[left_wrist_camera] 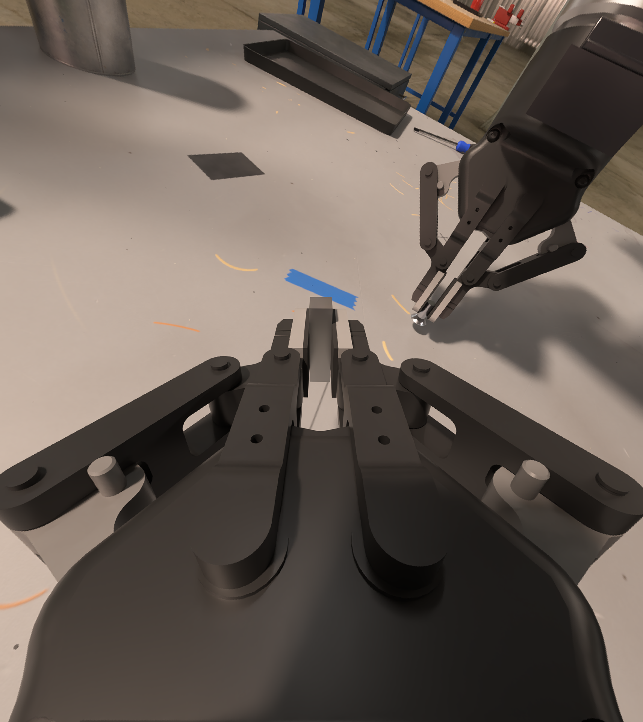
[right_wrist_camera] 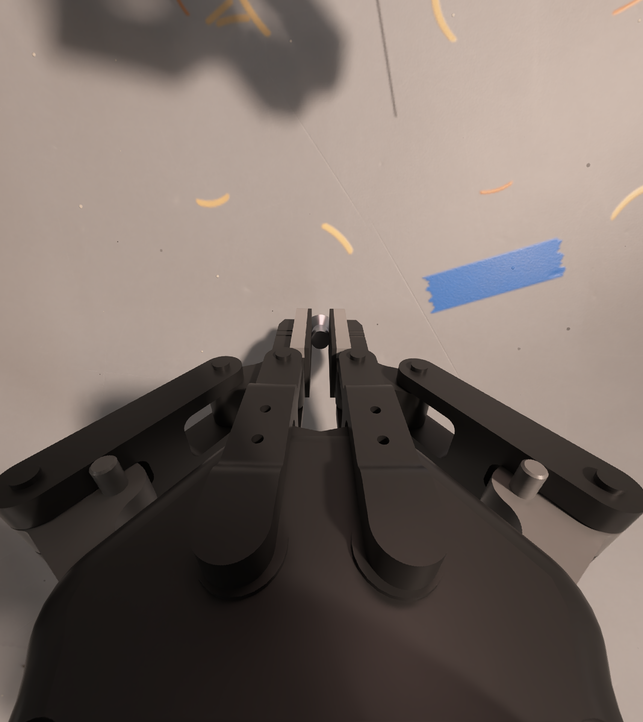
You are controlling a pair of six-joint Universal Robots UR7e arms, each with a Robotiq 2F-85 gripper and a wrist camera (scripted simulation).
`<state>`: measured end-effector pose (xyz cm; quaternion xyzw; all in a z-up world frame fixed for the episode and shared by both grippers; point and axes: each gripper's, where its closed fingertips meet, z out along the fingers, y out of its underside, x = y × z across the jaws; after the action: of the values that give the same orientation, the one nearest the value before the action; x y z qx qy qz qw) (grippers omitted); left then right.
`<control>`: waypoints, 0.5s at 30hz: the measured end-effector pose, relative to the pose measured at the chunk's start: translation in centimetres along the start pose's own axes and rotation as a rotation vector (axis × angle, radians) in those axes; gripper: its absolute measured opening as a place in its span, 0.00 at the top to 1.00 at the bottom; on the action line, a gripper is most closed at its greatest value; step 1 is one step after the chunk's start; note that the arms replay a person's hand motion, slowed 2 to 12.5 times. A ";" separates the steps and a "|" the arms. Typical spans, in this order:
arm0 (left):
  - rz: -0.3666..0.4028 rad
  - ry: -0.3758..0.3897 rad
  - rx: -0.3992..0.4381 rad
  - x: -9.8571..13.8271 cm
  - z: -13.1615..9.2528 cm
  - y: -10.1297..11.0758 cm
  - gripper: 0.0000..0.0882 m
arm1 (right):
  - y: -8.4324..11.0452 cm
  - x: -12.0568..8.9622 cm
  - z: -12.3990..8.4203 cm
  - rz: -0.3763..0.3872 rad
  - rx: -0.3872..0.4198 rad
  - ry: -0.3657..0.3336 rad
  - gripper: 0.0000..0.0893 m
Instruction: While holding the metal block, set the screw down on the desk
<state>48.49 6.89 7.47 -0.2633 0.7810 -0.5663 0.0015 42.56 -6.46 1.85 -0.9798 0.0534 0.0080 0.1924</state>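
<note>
My left gripper point(left_wrist_camera: 319, 324) is shut on the grey metal block point(left_wrist_camera: 319, 347), which stands upright between its pads a little above the grey desk point(left_wrist_camera: 116, 273). My right gripper point(left_wrist_camera: 431, 312) points down at the desk to the right of the block. It is shut on a small silver screw point(left_wrist_camera: 419, 319), head down, with the head at or just above the desk surface. In the right wrist view the screw point(right_wrist_camera: 319, 330) sits between the pads of that gripper point(right_wrist_camera: 319, 312); any gap at the pads is too thin to tell.
A strip of blue tape point(left_wrist_camera: 321, 289) lies just beyond the block and also shows in the right wrist view point(right_wrist_camera: 495, 275). Dark metal trays point(left_wrist_camera: 323, 82), a steel cylinder point(left_wrist_camera: 85, 35) and a blue-handled screwdriver point(left_wrist_camera: 462, 146) stand at the far side. The desk edge runs along the right.
</note>
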 end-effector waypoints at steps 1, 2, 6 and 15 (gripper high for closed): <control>0.000 0.000 0.000 0.0 0.0 0.0 0.90 | 0.1 0.0 0.0 -0.001 -0.003 0.002 0.91; 0.000 0.000 0.000 0.0 0.0 0.0 0.90 | 0.2 0.0 0.0 -0.003 -0.009 0.004 0.91; 0.001 -0.001 -0.001 0.0 0.0 0.0 0.90 | 0.6 -0.2 0.0 -0.012 -0.033 0.015 0.91; 0.001 -0.003 0.001 0.0 0.0 0.0 0.90 | 1.3 -0.6 0.0 -0.012 -0.067 0.013 0.91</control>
<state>48.52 6.92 7.46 -0.2636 0.7810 -0.5662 0.0030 41.81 -7.54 1.38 -0.9861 0.0487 0.0021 0.1590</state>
